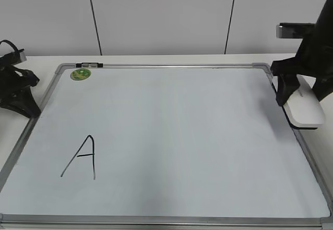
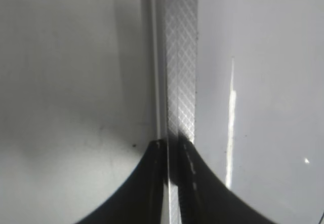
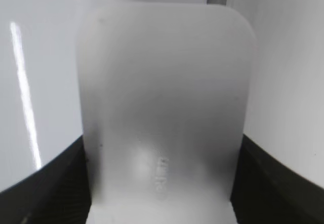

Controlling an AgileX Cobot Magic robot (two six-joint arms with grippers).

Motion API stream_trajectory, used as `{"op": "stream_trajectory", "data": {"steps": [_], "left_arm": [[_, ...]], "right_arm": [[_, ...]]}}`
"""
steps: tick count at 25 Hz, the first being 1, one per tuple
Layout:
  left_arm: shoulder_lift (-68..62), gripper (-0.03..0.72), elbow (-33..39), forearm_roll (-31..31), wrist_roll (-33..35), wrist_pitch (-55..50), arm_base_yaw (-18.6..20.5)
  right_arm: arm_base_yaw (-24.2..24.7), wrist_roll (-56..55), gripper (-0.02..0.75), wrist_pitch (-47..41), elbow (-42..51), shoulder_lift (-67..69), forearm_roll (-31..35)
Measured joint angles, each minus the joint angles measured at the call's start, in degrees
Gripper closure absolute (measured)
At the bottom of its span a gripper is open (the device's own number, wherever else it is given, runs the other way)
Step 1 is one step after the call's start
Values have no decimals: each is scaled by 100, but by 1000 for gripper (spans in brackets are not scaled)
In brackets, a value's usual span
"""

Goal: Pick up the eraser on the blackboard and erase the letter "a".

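We see even, bright light in the exterior view. Both wrist views are soft and blurred up close, with thin glare streaks on the blackboard [image 2: 231, 117] and dark shadowed lower corners.

White table [image 1: 156, 59] carries the blackboard [image 1: 171, 136] lying flat, its silver-grey frame resting on the tabletop.

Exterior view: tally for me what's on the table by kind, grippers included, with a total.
Blackboard: 1
Eraser: 1
Handwritten letters, a capital "A"; no lowercase "a" in view: 1
Round green sticker: 1
Grippers, left gripper and right gripper: 2
Total: 6
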State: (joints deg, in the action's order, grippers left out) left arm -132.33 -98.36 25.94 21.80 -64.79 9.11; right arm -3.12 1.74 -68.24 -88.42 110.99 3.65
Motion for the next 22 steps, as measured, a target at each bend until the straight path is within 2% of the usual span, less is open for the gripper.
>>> {"op": "stream_trajectory", "data": {"steps": [10,22], "left_arm": [[0,653,0,12,0,0,0],[0,650,0,12,0,0,0]], "right_arm": [[66,0,201,608,147,253,21],[66,0,201,741,-158,973,11]]}}
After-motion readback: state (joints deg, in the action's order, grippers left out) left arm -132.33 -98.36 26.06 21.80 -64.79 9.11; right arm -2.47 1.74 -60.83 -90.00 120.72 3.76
